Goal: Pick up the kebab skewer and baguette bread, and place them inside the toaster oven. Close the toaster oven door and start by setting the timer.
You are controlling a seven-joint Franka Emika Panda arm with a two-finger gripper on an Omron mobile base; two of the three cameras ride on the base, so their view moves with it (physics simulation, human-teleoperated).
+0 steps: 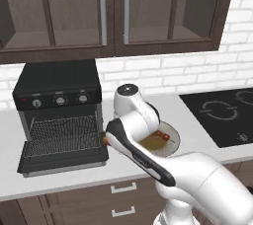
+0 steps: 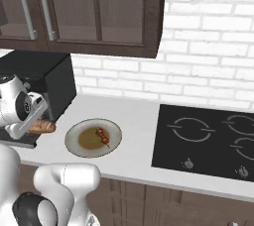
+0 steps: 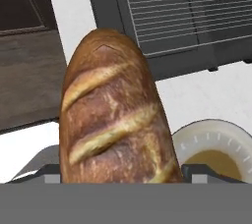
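1. Baguette bread [image 3: 115, 115]: golden scored crust, clamped in gripper [image 2: 31, 121] fingers, held near the toaster oven [image 1: 59, 98].
2. Kebab skewer [image 2: 103, 137]: chunk-threaded stick, laid on round plate [image 2: 74, 145].
3. Toaster oven door [image 1: 64, 162]: flat, lowered open.

arm [image 1: 148, 155] bent low, reaching left | fingers [image 3: 199, 171] clamped on a load

a home kitchen: dark wood cabinets [image 1: 113, 12], white brick wall [image 2: 208, 56], black cooktop [image 2: 208, 138], toaster oven [image 1: 58, 95]

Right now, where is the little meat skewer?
The kebab skewer lies on the plate on the counter, right of the toaster oven, left of the cooktop.
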